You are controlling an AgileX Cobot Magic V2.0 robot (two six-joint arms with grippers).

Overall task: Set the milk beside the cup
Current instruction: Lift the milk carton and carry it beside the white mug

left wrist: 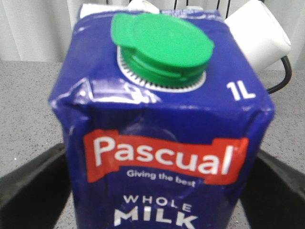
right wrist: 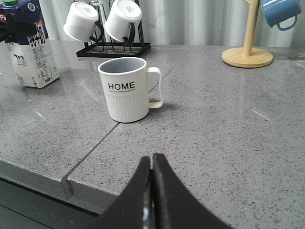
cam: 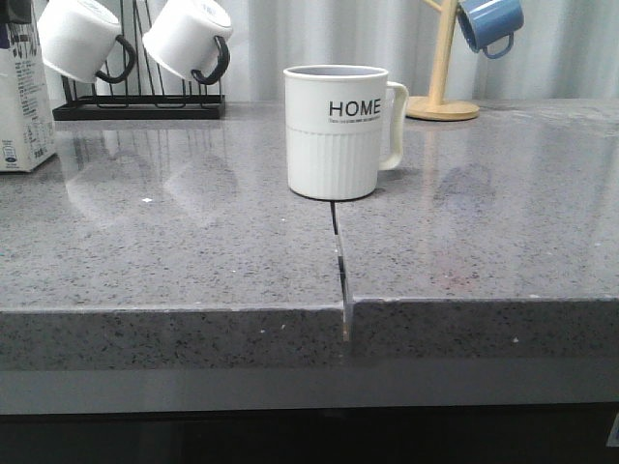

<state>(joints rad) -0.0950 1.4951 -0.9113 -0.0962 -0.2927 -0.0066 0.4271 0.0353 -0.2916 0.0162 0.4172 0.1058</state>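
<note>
Left wrist view: we are flanking the milk [left wrist: 167, 143] with our left gripper's [left wrist: 157, 200] spread fingers, far left of the cup [cam: 336, 130]. Right gripper [right wrist: 152, 191] is resting closed. Gripping high is risking tipping.

The Pascual whole milk carton [cam: 23, 97] stands upright at the far left of the grey desk [cam: 484, 232], white-sided with a dark blue top and a closed green cap. The white "HOME" mug [cam: 335, 130] stands upright well apart from it, mid-desk, ribbed below, handle pointing right, greyish inside.
</note>
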